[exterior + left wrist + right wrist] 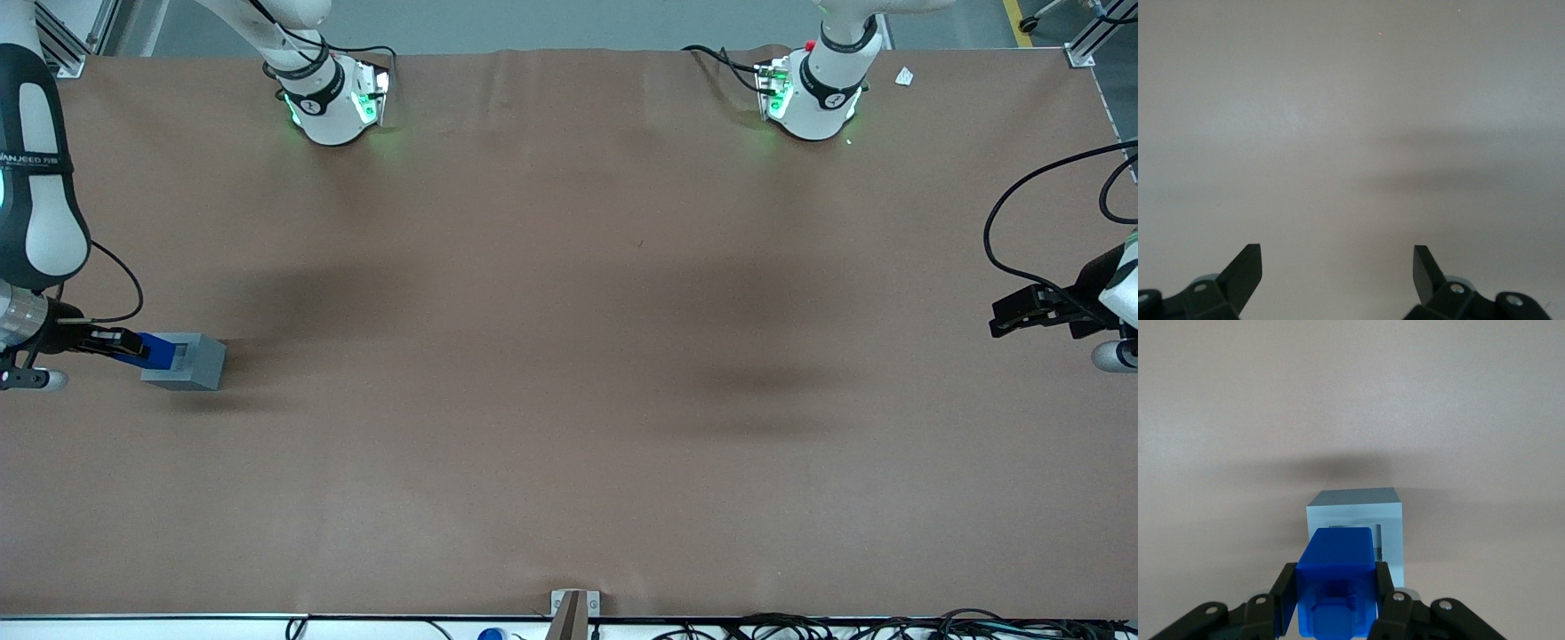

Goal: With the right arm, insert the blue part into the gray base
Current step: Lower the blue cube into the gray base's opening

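Observation:
The gray base stands on the brown table toward the working arm's end; its top face has a square socket. My right gripper is shut on the blue part and holds it at the base's top edge, over the socket's side. In the right wrist view the blue part is clamped between the black fingers, and the gray base lies just ahead of it with the socket partly covered by the part.
The two arm bases stand at the table's edge farthest from the front camera. A small bracket sits at the table's near edge. Cables lie along that near edge.

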Motion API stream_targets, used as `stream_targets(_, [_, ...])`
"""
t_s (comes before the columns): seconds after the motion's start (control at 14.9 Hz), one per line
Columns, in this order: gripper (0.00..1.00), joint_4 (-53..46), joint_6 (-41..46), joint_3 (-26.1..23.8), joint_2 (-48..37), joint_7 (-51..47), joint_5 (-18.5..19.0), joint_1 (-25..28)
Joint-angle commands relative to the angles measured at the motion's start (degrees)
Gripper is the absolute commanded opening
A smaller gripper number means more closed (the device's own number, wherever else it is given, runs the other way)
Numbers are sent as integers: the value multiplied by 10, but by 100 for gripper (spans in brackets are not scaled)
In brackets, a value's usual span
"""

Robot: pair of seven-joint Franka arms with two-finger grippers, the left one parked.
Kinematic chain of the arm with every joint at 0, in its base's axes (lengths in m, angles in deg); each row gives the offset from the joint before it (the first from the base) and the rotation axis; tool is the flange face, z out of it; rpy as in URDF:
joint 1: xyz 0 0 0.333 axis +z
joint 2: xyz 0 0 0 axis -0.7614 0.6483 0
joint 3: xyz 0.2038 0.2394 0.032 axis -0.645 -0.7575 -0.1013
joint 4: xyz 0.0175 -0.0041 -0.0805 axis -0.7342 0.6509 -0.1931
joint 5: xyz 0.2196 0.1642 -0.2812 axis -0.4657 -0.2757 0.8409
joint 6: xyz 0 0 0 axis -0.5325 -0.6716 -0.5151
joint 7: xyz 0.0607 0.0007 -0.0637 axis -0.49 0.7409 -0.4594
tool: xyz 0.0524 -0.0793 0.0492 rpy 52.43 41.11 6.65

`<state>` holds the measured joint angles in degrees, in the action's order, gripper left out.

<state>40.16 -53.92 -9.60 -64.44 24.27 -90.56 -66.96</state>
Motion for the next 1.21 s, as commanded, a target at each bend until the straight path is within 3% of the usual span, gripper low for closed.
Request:
stream_targets(0.0, [24, 2, -7, -9, 6, 11, -2, -13])
stream_targets(1.14, [24, 10, -19, -9, 16, 12, -2, -18])
